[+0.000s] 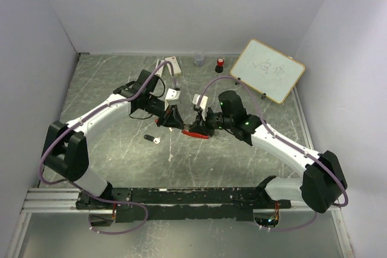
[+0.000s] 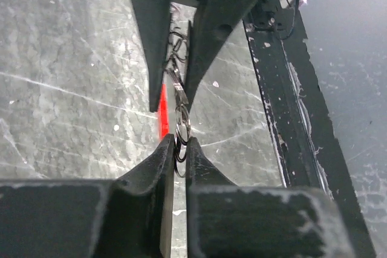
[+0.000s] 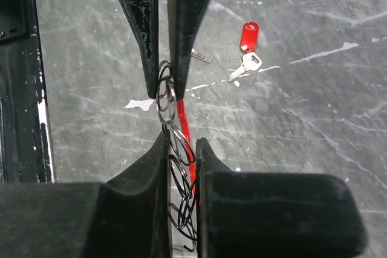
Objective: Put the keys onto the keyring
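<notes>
Pulling unevenly could wrench the thin silver metal keyring [image 3: 166, 98] from left gripper [image 2: 178, 141] or right gripper [image 3: 181, 142], both pinched onto it.

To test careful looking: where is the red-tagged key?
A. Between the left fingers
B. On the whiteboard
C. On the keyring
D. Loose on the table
D: the red-tagged key lies on the table, apart from the keyring.
</notes>
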Controlling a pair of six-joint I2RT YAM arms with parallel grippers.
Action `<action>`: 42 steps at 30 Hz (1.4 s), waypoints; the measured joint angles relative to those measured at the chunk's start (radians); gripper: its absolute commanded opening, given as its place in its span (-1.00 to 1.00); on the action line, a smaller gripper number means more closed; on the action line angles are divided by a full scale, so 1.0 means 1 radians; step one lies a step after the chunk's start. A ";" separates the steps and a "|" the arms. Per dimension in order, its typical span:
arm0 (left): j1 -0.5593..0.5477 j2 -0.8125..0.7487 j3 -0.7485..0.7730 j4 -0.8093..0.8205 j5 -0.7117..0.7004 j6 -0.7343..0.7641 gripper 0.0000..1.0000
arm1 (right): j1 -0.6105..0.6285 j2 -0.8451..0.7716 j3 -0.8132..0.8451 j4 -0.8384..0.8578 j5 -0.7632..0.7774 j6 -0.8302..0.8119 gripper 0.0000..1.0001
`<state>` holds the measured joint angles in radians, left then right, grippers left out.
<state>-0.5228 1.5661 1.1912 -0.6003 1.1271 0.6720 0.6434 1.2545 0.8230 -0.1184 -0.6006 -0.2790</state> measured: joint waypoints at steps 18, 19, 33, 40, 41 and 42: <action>0.046 -0.408 -0.322 0.809 -0.697 -0.700 0.12 | -0.001 -0.070 -0.071 0.083 0.150 0.139 -1.00; 0.046 -0.410 -0.332 0.832 -0.704 -0.719 0.11 | -0.001 -0.070 -0.078 0.094 0.153 0.149 -1.00; 0.046 -0.455 -0.663 1.181 -0.655 -0.947 0.13 | -0.002 -0.183 -0.139 0.303 0.123 0.245 -1.00; 0.041 -0.411 -0.697 1.375 -0.567 -1.045 0.15 | -0.002 -0.172 -0.139 0.351 0.065 0.251 -1.00; 0.039 -0.399 -0.697 1.397 -0.554 -1.056 0.15 | -0.003 -0.169 -0.139 0.356 0.056 0.250 -1.00; 0.038 -0.390 -0.697 1.413 -0.543 -1.065 0.15 | -0.003 -0.166 -0.139 0.362 0.048 0.250 -1.00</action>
<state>-0.4850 1.1763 0.4942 0.8131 0.5842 -0.3927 0.6407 1.0885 0.6838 0.2440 -0.5526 -0.0288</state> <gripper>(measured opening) 0.573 0.123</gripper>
